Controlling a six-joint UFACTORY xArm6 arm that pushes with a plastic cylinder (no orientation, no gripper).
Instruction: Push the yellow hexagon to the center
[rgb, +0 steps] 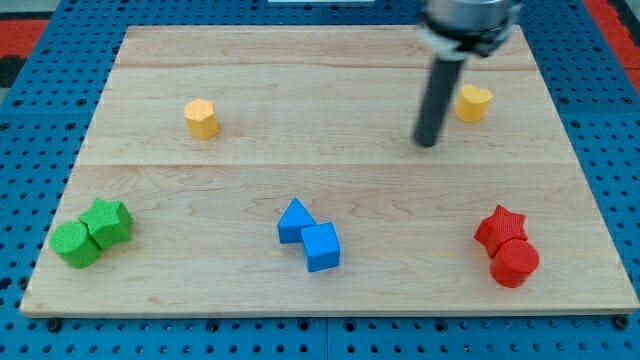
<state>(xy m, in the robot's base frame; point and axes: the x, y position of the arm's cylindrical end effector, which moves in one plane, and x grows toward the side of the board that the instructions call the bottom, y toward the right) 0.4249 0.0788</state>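
The yellow hexagon (201, 118) sits on the wooden board (330, 180) at the upper left. My tip (427, 143) rests on the board at the upper right, far to the right of the hexagon. A yellow heart (473, 102) lies just right of and slightly above my tip, a small gap apart from the rod.
A blue triangle (294, 219) touches a blue cube (321, 246) at bottom centre. A green cylinder (75, 244) and a green star-shaped block (107, 221) sit at bottom left. A red star (500, 229) and a red cylinder (514, 262) sit at bottom right.
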